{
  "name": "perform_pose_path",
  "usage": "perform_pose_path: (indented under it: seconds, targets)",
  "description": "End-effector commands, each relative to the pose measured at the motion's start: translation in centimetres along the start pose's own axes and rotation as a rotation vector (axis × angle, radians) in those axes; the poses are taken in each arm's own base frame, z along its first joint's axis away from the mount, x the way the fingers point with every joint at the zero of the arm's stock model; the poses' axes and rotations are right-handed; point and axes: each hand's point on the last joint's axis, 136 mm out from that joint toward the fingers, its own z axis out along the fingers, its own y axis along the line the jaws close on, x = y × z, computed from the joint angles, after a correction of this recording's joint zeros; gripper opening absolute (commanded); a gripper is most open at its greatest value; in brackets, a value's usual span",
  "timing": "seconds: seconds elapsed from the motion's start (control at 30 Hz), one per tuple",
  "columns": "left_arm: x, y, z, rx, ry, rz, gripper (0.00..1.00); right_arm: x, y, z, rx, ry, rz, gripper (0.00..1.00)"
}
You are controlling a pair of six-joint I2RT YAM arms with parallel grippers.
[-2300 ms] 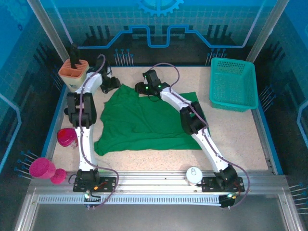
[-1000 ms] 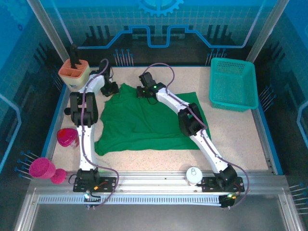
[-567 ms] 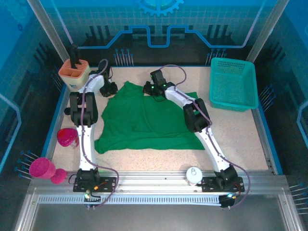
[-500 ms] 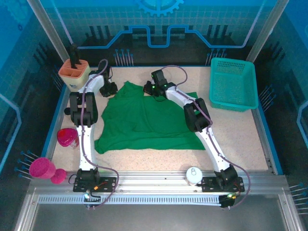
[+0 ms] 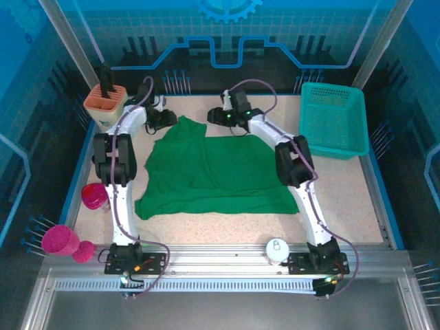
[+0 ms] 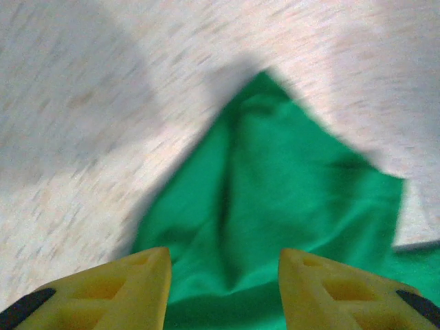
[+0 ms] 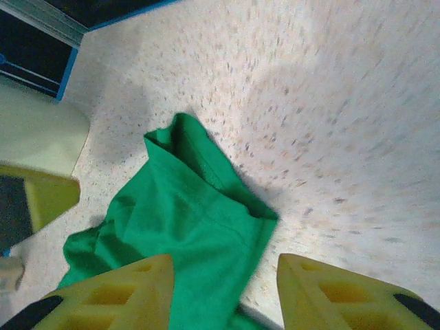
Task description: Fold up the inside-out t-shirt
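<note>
Placement: the inside-out t-shirt (image 5: 213,172) lies spread and creased on the speckled table (image 5: 344,185), between the two arms and well apart from the teal basket (image 5: 333,120) at the far right. Left gripper (image 5: 167,118) sits at the cloth's far left corner, yellow fingers (image 6: 124,289) apart and clamping nothing, with a peaked fold just beyond them. Right gripper (image 5: 218,115) sits at the far edge near the middle, its jaws likewise apart above a folded-over corner

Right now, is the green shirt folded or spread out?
Spread out: the shirt lies wide and loosely flat across the table, rumpled, not in a neat folded stack.
</note>
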Motion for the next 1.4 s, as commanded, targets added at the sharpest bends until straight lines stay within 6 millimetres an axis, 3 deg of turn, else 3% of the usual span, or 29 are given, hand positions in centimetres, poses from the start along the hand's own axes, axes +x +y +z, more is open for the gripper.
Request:
perform_pose_path:
  seconds: [0.0, 0.23, 0.4, 0.53, 0.63, 0.77, 0.87, 0.93, 1.1, 1.37]
  targets:
    - [-3.2, -5.4, -1.0, 0.094, -0.106, 0.253, 0.48, -4.8, 0.2, -7.6, 0.031, -0.068, -0.312, 0.47]
    - [-4.2, -2.5, 2.7, -0.044, -0.034, 0.142, 0.52, -5.7, -4.0, -15.3, 0.284, 0.018, -0.680, 0.62]
    - [-3.4, -1.6, 4.9, -0.044, -0.011, 0.067, 0.55, -6.2, -7.5, -20.1, 0.485, 0.087, -0.711, 0.73]
    - [-3.3, -1.6, 5.5, -0.037, 0.014, 0.047, 0.57, -5.6, -9.3, -22.1, 0.548, 0.174, -0.738, 0.75]
    - [-2.6, -1.7, 5.9, -0.017, 0.049, 0.036, 0.60, -4.1, -9.0, -21.9, 0.460, 0.262, -0.855, 0.73]
    - [-2.1, -1.0, 6.6, -0.034, 0.079, -0.030, 0.60, -3.8, -9.9, -21.5, 0.450, 0.315, -0.910, 0.73]
    - [-2.0, -0.5, 6.8, -0.028, 0.090, -0.063, 0.57, -4.0, -11.0, -21.2, 0.484, 0.353, -0.923, 0.73]
    - [-1.9, -0.3, 6.9, -0.023, 0.097, -0.072, 0.49, -4.0, -11.6, -20.7, 0.495, 0.367, -0.937, 0.73]
    - [-0.5, -2.0, 6.6, 0.100, 0.170, -0.144, 0.53, -2.7, -13.1, -18.7, 0.400, 0.425, -1.030, 0.73]
    - [0.2, -1.9, 8.3, 0.131, 0.190, -0.274, 0.54, -0.6, -17.2, -15.6, 0.337, 0.517, -1.029, 0.74]
